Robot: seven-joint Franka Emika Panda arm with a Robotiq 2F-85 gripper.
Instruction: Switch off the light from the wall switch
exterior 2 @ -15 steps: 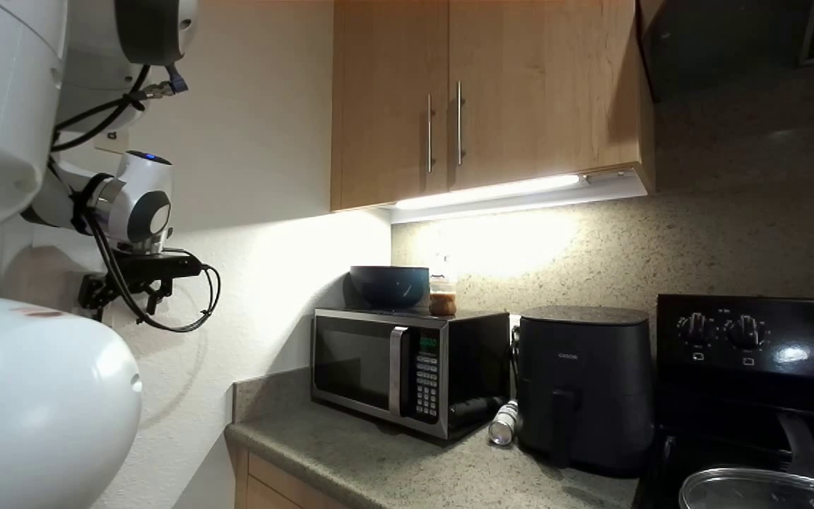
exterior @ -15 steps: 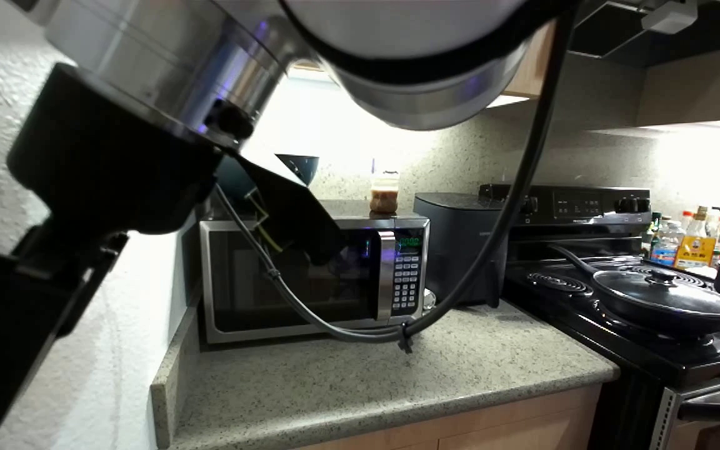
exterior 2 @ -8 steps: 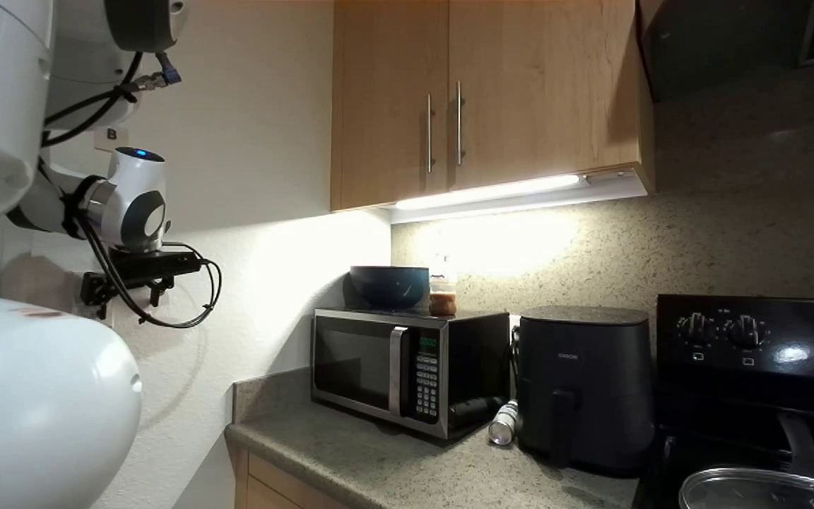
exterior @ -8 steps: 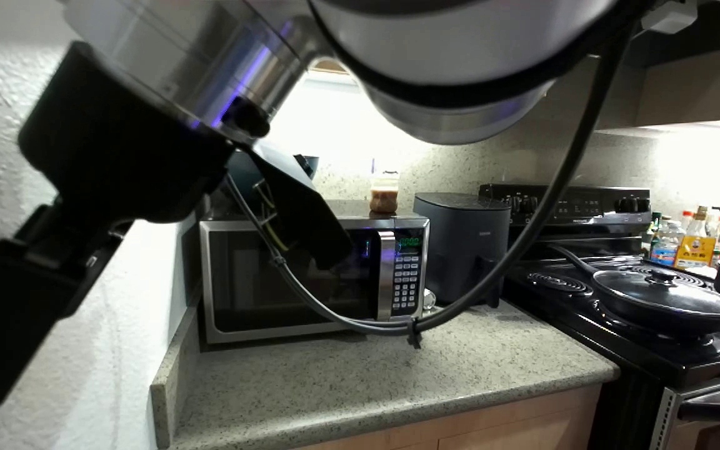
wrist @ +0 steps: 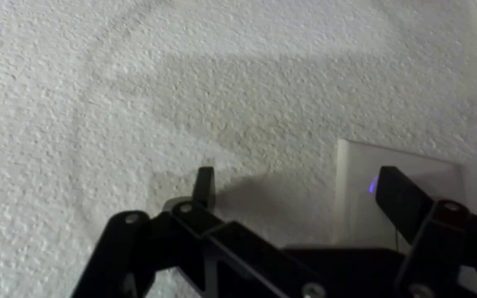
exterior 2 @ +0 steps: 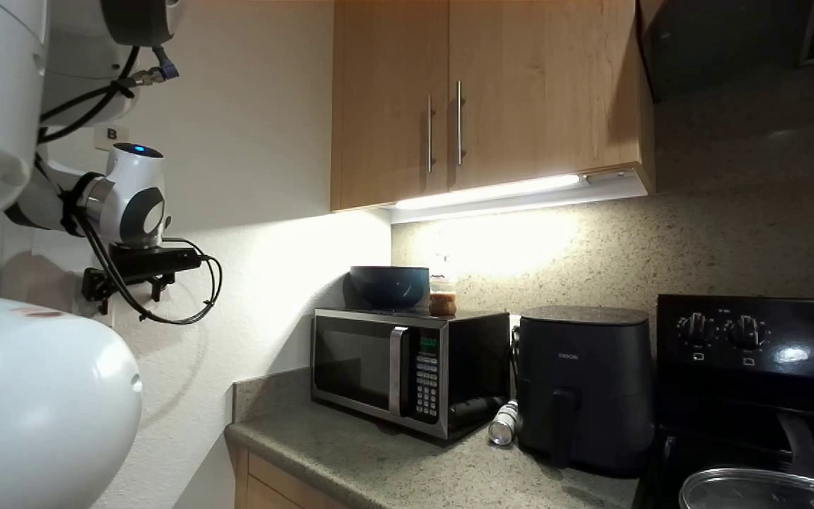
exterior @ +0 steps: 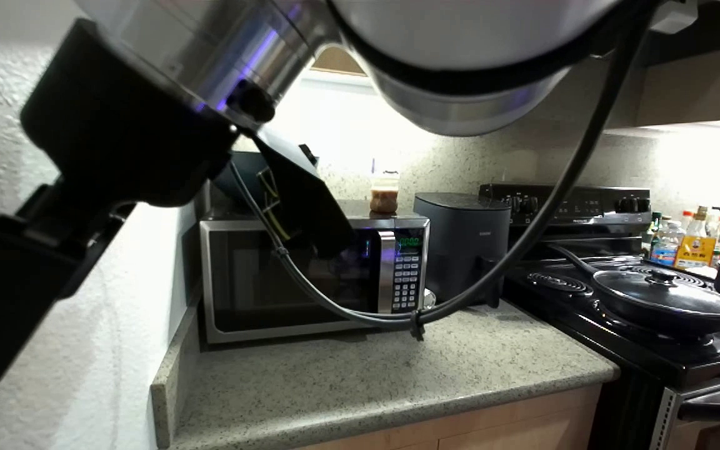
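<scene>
A pale wall plate (wrist: 356,198) shows in the wrist view at the lower right, on a textured wall. The right finger stands in front of it and hides part of its face; only a thin dark line shows low on it, so I cannot tell the switch's position. My gripper (wrist: 297,178) is open and empty, one finger over bare wall and one over the plate. I cannot tell whether a finger touches. In an exterior view the gripper (exterior: 19,300) is dark and angled down along the left wall. The under-cabinet light (exterior 2: 492,191) is lit.
A microwave (exterior: 297,331) stands on the counter (exterior: 335,387) beside the wall, with a dark bowl (exterior 2: 389,286) and a jar (exterior 2: 442,297) on top. An air fryer (exterior 2: 584,382) and a stove (exterior: 560,337) are further along. A cable (exterior: 335,306) hangs from the arm.
The arm and gripper have shifted up a little. In an exterior view the arm has also moved slightly left, showing the letter B tag on the wall fully. The light stays lit.
</scene>
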